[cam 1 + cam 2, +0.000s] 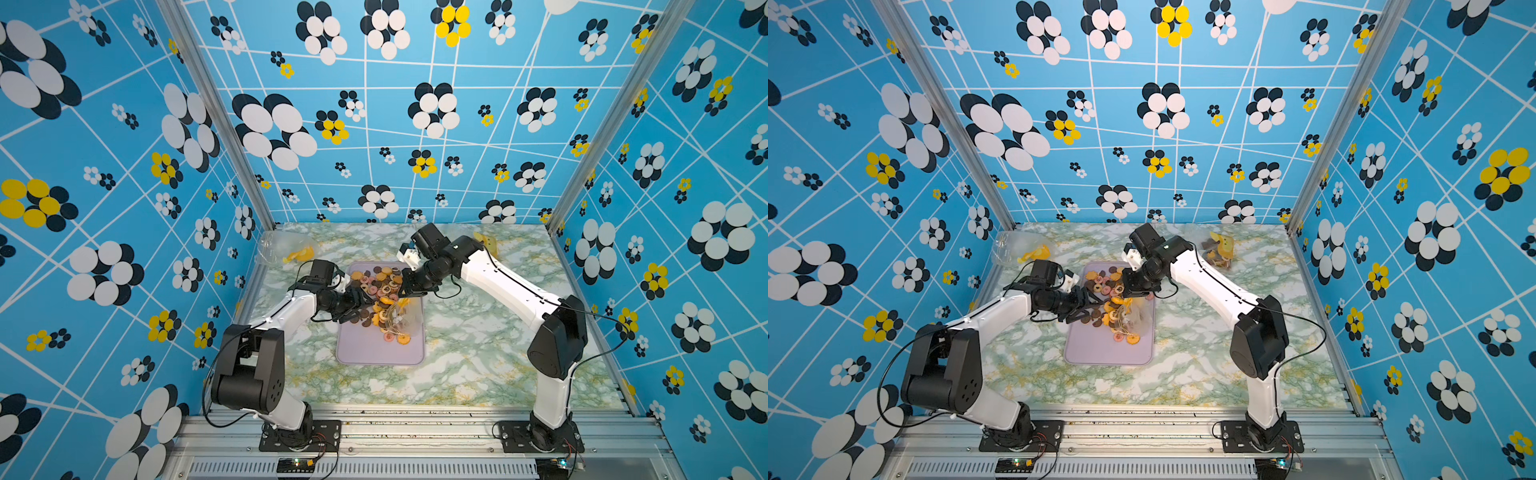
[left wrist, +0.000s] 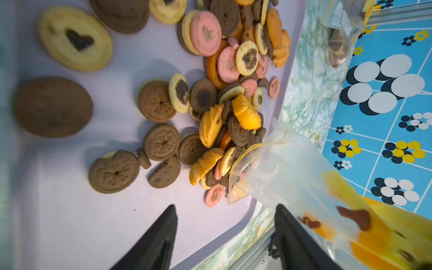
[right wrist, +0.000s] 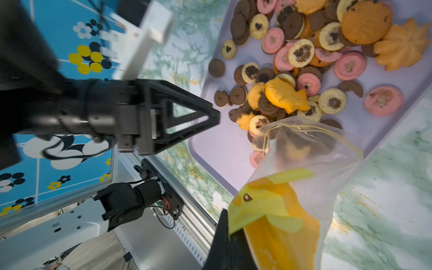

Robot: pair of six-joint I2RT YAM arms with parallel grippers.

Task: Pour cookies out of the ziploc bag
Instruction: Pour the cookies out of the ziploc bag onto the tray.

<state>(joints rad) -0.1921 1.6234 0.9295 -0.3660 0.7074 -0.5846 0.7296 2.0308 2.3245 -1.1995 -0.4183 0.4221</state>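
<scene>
A lab robot booth: blue flower-printed wall panels (image 1: pixel 374 124), silver aluminium base rail (image 1: pixel 415 434), green marble-patterned surface (image 1: pixel 478 374)

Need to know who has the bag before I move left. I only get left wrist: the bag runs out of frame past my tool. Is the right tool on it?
Observer: Yes. The right tool is shut on the printed end of the ziploc bag.
Operator: Copy. I see one spare bag on the table. Any others?
Observer: One more. A clear bag with a yellow print lies at the table's far left corner.
</scene>
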